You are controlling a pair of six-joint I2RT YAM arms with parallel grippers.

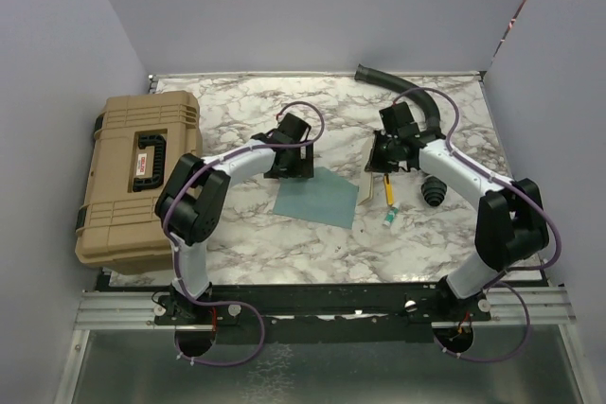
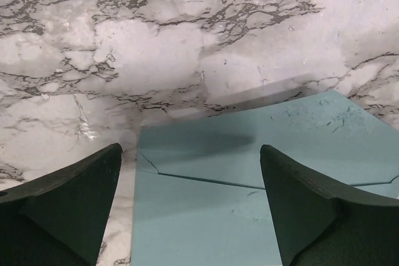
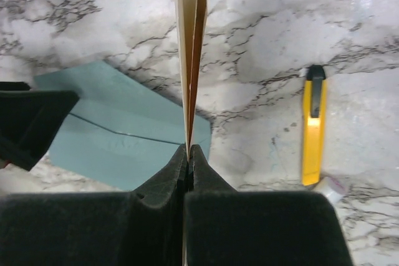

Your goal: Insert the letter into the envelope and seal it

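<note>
- One envelope (image 1: 317, 198), teal and flat.
- One letter (image 3: 190, 60), a tan folded sheet.
- One utility knife (image 3: 313, 132), yellow with a black tip.
- One hard case (image 1: 133, 177), tan with black latches.
- One hose (image 1: 407, 92), black and curved.
- One ribbed object (image 1: 434, 190), small and black.
- One small tube (image 1: 388, 220), green and white.
- Two robot arms: the left arm (image 1: 204, 191) and the right arm (image 1: 473, 177).
- One bench (image 1: 237, 111), marble-patterned.

The envelope (image 1: 317, 198) lies on the table (image 1: 237, 111) — case (image 1: 123, 186) left, utility knife (image 1: 387, 193) right.
</note>
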